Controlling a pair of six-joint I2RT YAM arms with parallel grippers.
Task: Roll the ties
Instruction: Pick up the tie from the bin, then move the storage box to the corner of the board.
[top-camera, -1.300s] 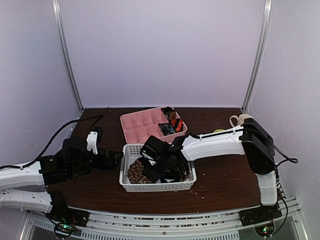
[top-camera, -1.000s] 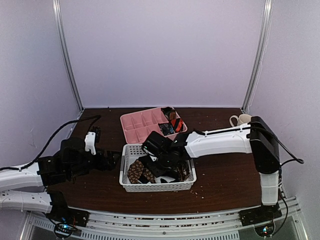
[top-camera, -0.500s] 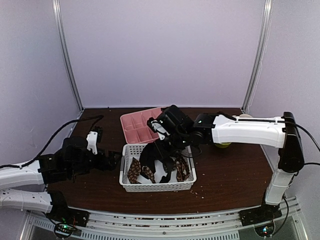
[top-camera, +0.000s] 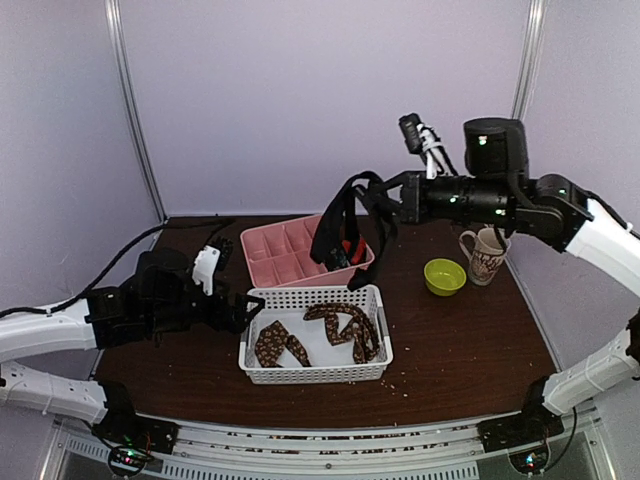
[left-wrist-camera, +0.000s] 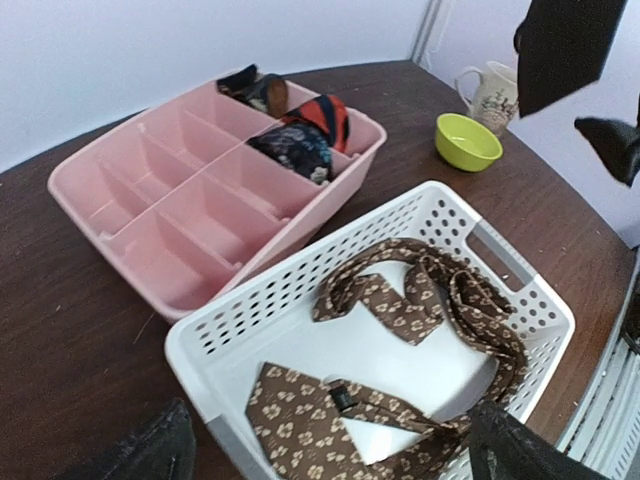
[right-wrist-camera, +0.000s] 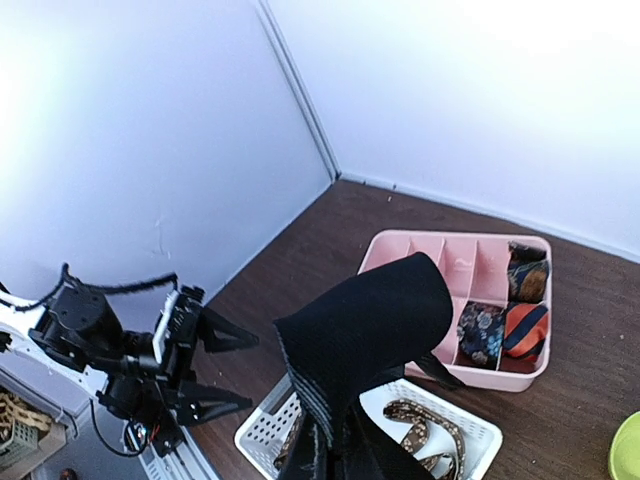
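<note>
The white basket (top-camera: 315, 372) at lower centre holds loose brown ties (top-camera: 345, 325). The pink tray (top-camera: 275, 250) behind it holds coiled ties (left-wrist-camera: 300, 125) at its right end. The right gripper (top-camera: 385, 198) clamps a limp black tie (top-camera: 330, 225) dangling above the tray. The left gripper (top-camera: 245, 312) is spread apart.

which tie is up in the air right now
The plain black fabric tie, hanging from the right hand; the brown patterned ties all lie in the white perforated plastic basket.
</note>
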